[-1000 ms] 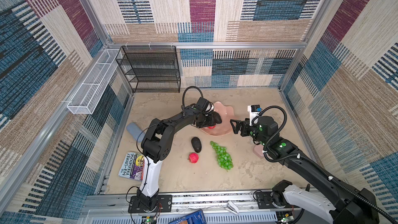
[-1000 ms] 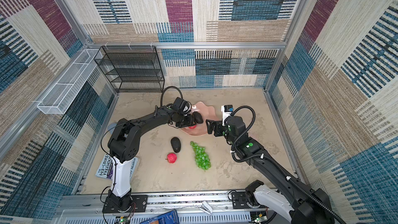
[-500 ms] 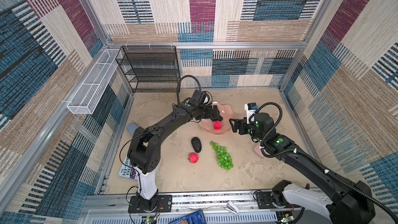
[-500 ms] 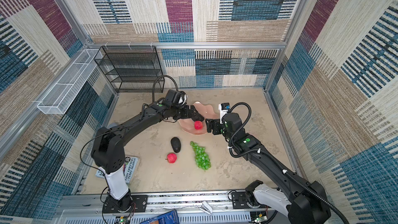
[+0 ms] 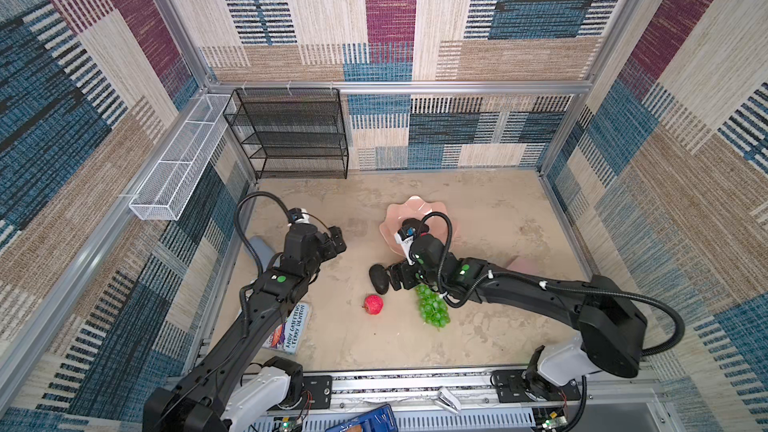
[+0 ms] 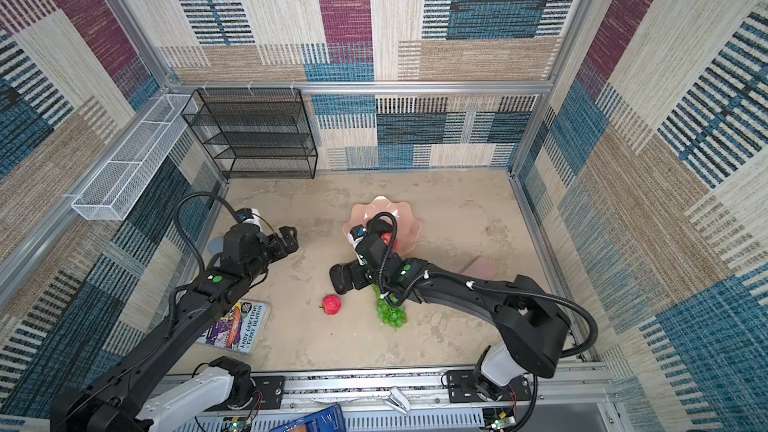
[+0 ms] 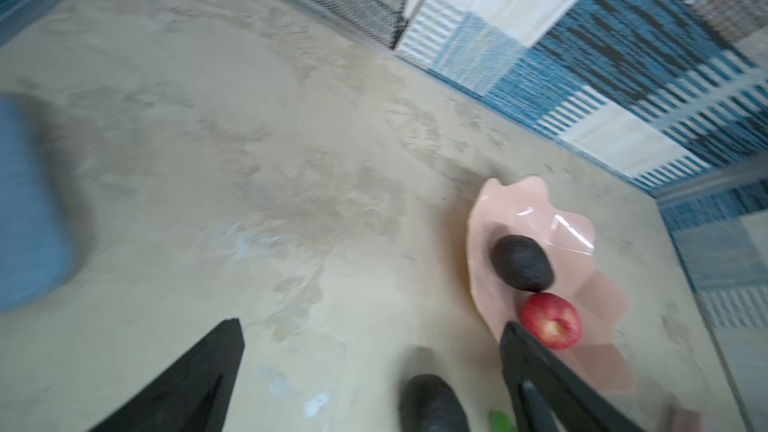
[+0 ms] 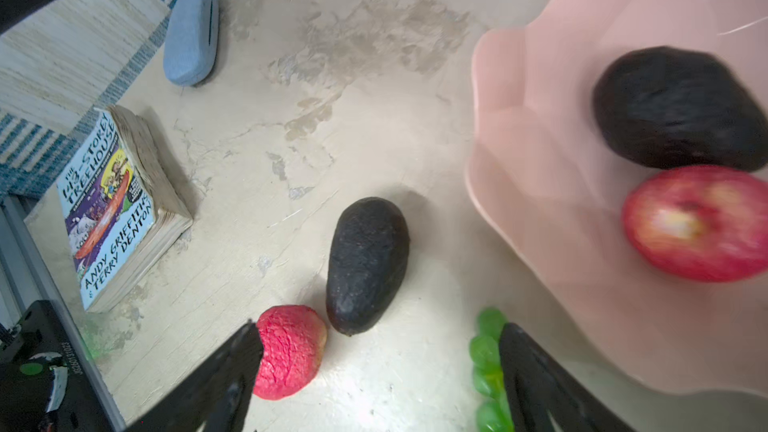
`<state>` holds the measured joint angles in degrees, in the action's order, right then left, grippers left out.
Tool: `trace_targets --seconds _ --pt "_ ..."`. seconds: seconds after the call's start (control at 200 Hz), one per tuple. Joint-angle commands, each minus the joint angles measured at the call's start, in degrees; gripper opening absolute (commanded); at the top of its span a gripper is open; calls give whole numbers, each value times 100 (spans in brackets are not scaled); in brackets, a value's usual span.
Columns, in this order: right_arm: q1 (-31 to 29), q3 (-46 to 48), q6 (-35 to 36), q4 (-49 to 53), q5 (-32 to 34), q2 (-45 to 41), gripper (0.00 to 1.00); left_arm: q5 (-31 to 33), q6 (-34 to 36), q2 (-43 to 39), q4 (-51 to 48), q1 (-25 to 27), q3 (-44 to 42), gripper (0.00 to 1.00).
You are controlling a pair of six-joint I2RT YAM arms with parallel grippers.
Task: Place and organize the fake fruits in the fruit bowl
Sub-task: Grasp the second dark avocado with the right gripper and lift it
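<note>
Salmon-pink and scalloped, the bowl [image 5: 409, 203] already holds one avocado [image 7: 521, 263] and one apple [image 7: 550, 321], which touch each other. Out on the bench [image 5: 478, 334] lie the second avocado [image 8: 368, 265], the second apple [image 8: 289, 351] and the grapes [image 8: 486, 351].

The right end effector [image 8: 380, 332] hangs with its jaws spread and nothing between them. The loose avocado lies directly ahead of it, near end about level with the fingertips. Its long axis runs roughly along the line of reach, so the jaws would likely close across its narrow width. The loose apple sits against the avocado beside one finger and the grapes sit beside the other, so both crowd the approach. The bowl lies farther ahead, off to the grape side.

The left end effector [image 5: 336, 241] is also wide open and empty, well apart from all the loose fruit. The right arm is clearly the nearer one for this avocado.

A paperback [image 8: 108, 209] lies off to the apple side of the right end effector. Its cover reads "143-STOREY TREEHOUSE" and "ANDY GRIFFITHS & TERRY DENTON" (the smaller print is too fine to read).
</note>
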<state>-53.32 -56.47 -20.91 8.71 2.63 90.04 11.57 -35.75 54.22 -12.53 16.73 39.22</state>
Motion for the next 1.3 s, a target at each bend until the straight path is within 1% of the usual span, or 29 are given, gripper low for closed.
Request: trace_targets --seconds 0.0,0.13,0.276,0.376,0.506,0.616,0.721,0.807,0.882,0.962,1.027,1.152,1.297 --pt "-51 -211 -162 -297 12 485 91 118 -377 -510 -188 -181 -429 99" --pt "-73 -510 -148 -339 -17 1099 89 153 -503 -1002 -504 -283 -720 99" --pt "-73 -847 -102 -423 -50 1682 88 128 -555 -1332 -736 -311 -885 99" --pt "-73 -1093 -59 -440 -160 2005 85 109 -552 -1488 -867 -328 -949 99" --pt "-73 -1299 -7 -402 -108 2247 77 126 -546 -1670 -1057 -337 -957 99" --pt "-68 -1402 70 -334 73 2294 62 140 -531 -1823 -1112 -339 -1008 99" --pt "-48 -1393 149 -303 131 1995 52 73 -531 -1902 -1065 -342 -1081 99" --pt "82 -1360 215 -252 115 1502 48 -33 -529 -1898 -1000 -344 -1133 99" --pt "300 -1315 316 -163 149 1008 48 -256 -454 -1853 -866 -353 -1154 99" --pt "737 -1315 529 -14 206 590 48 -616 -352 -1718 -784 -349 -1098 99" --pt "1121 -1302 748 14 319 414 48 -955 -233 -1560 -698 -346 -1051 99" --pt "1875 -1440 1121 17 394 541 48 -1767 -48 -1110 -526 -349 -950 100" --pt "2439 -1690 1349 25 461 1067 48 -2729 93 -516 -447 -330 -788 99"
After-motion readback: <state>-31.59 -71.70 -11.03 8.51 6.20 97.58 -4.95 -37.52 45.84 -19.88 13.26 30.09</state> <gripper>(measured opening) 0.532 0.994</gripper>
